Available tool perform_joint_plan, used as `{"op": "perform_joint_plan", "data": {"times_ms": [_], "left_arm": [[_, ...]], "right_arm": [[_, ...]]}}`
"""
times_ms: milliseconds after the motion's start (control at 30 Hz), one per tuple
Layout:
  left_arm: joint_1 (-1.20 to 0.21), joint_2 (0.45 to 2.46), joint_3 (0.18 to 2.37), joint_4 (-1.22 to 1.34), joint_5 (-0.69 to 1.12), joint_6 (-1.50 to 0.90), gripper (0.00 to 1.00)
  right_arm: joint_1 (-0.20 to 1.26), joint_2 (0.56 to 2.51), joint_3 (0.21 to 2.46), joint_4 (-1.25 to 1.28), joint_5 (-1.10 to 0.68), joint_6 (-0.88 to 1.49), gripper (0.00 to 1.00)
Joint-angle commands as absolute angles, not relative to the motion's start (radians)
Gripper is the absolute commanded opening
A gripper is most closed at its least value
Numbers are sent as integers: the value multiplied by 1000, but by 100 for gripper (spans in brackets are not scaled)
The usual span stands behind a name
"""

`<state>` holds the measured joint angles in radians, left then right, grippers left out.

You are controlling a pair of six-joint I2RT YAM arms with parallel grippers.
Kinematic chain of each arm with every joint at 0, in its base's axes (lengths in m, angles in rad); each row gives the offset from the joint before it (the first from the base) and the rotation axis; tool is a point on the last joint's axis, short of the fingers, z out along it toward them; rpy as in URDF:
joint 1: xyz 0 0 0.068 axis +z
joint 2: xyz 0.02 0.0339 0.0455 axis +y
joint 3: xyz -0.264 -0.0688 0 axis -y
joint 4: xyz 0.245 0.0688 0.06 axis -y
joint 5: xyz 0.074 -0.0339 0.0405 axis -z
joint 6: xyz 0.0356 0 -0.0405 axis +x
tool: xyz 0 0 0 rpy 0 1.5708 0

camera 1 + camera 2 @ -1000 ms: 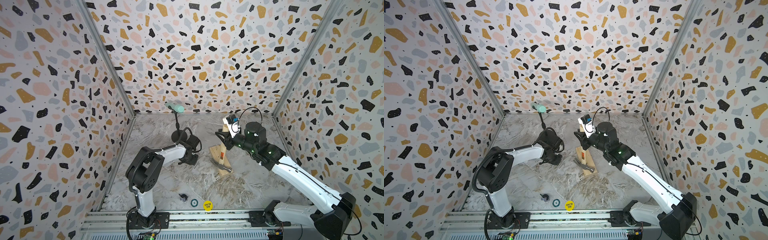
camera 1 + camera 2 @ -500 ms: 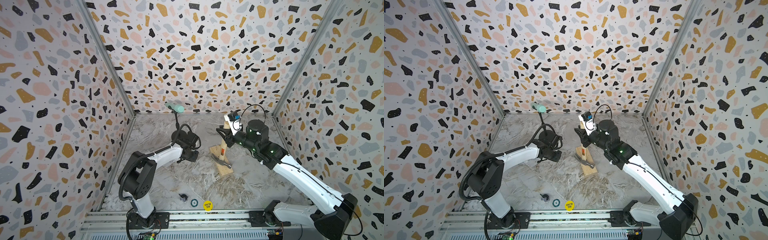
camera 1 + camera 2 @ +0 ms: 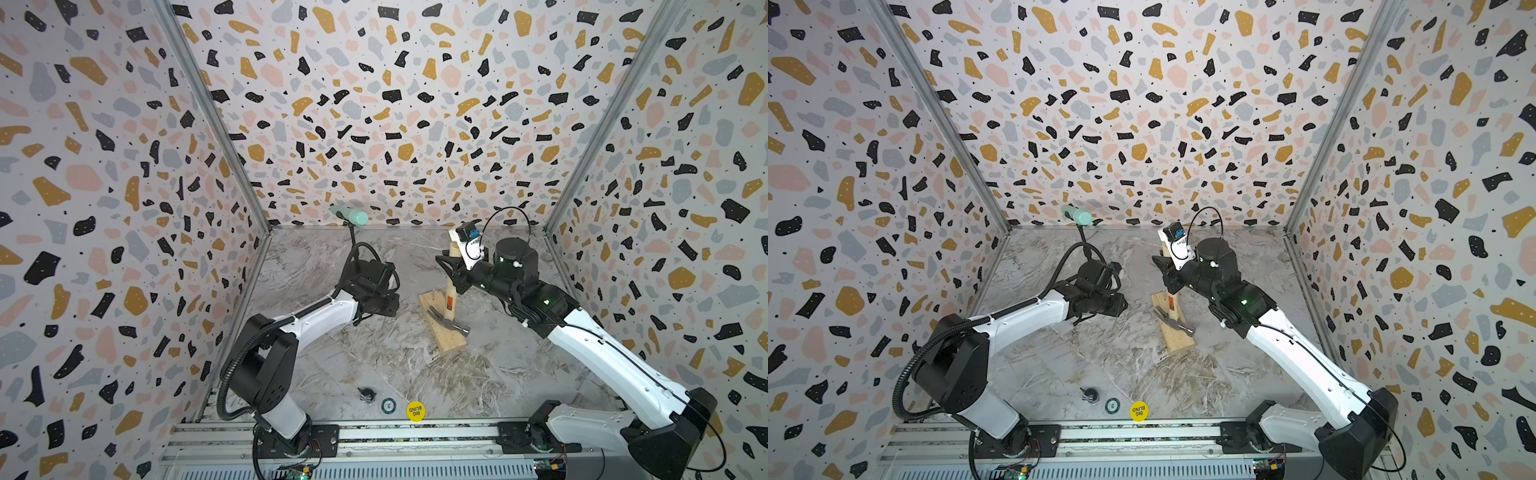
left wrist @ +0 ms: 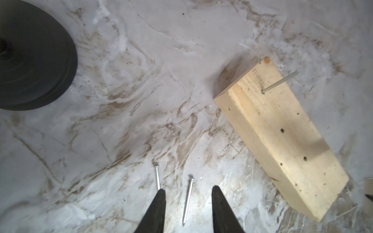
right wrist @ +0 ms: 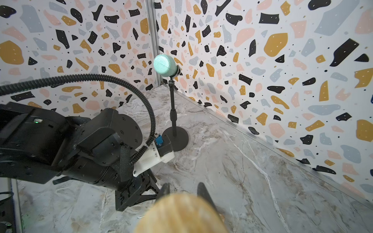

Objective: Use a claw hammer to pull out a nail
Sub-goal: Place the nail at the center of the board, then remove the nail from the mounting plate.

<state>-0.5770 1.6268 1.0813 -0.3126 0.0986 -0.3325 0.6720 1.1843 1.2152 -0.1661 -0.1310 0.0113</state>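
In the right wrist view the claw hammer (image 5: 181, 213) is a blurred handle end, cut by the picture's edge and covering the gap between the right gripper's (image 5: 183, 184) jaws. In the left wrist view a loose nail's (image 4: 157, 177) tip vanishes behind one finger (image 4: 157, 209) of the left gripper (image 4: 188, 188), and a black disc (image 4: 30, 60) runs off the edge. The nail (image 4: 280, 81) standing in the wood block (image 4: 282, 141) is too small to find in both top views.

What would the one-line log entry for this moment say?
left gripper: open over loose nail | right gripper: shut on claw hammer | wood block: embedded nail sticking out
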Motion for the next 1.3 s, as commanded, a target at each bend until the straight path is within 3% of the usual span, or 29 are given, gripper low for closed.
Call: {"op": "perform_joint_plan", "data": {"times_ms": [0,633,933,1267], "left_arm": [[-572,1624,1057,-192,177,-425,35],[-661,1811,1056,97,285,-623,37],[-666,1871,1080,112,301,-630,36],[-666,1903,1098,121,312,-640,26]], "right_arm": [[663,1152,1294,-92,-109,-8,0],[593,1178,1309,-146,-115,9,0],[589,1180,1316,-167,-107,8,0],[581,1205,1320,-166,-107,3,0]]}}
